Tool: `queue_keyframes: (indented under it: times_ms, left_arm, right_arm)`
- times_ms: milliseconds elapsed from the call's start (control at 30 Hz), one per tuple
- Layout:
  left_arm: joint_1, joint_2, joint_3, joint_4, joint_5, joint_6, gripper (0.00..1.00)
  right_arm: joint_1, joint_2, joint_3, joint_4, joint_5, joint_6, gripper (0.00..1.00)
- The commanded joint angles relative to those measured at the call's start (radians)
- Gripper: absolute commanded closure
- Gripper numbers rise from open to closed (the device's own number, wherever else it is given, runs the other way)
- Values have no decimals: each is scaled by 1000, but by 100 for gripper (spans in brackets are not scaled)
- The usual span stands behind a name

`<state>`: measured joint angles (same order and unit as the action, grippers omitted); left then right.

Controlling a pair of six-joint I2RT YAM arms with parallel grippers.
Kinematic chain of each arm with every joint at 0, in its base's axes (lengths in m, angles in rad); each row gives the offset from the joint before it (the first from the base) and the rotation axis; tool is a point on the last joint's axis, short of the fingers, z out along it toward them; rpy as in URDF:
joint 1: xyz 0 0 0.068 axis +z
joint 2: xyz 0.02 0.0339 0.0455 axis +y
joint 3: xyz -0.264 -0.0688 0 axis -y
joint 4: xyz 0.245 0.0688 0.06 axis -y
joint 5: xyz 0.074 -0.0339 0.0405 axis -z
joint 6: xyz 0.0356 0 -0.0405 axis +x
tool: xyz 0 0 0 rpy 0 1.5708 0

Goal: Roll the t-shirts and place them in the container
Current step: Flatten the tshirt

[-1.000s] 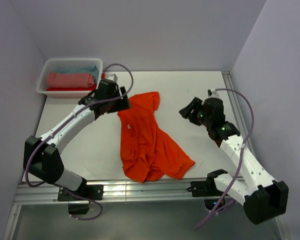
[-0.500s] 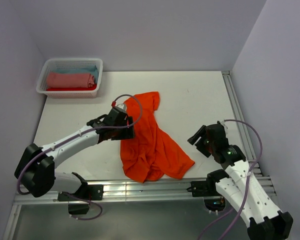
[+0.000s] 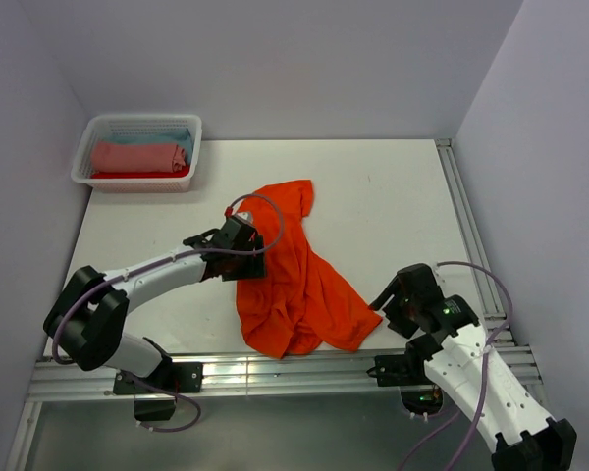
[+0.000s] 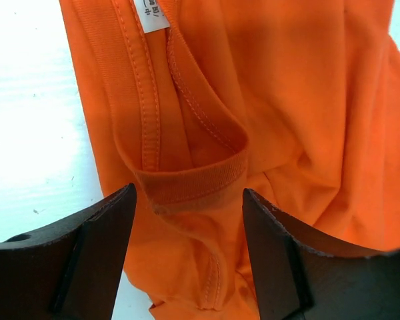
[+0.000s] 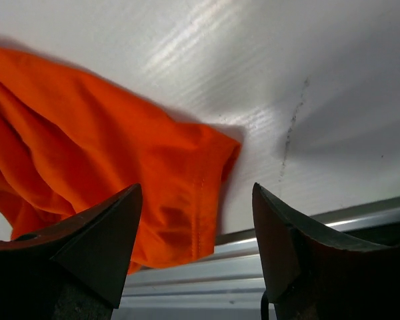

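Orange t-shirt (image 3: 299, 285), L tool (image 4: 190, 200) spread over collar (image 4: 193, 183), R tool (image 5: 197, 200) spread beside it

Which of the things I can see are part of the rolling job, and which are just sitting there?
Job:
- orange t-shirt, rumpled, unrolled
- pink roll and light blue roll, in the basket
- left gripper and right gripper, both open

Just there:
- basket
- table
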<state>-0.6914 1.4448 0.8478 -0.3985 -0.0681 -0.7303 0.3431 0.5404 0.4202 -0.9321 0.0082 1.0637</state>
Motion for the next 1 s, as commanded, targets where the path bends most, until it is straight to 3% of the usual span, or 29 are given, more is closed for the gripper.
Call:
queue_keyframes:
  times_ms: [0,200,367,433,533,633,800,967]
  left_arm:
    - [-3,20,17,59,5,-9,30]
    - [-2,78,43,87,14,-12,37]
    - [-2,86,45,104,5,-6,56]
    - [-3,80,43,104,4,-6,62]
    - [-3,62,40,87,-2,-4,90]
    - [-2,26,43,56,-28,-4,100]
    - [27,-58,31,-16,-130,-29,100]
    - [144,-179,-56,15,-122,-64,100]
  right_arm:
    - [52,16,15,-59,-1,61,26]
    - [76,36,-40,21,-37,136,29]
    - [79,49,-112,92,-30,200,40]
    - [79,47,-110,84,15,219,51]
    - [79,52,-109,122,48,222,81]
    - [79,119,-91,182,76,199,100]
    - [70,306,3,216,157,162,100]
    - [-53,449,112,285,171,93,100]
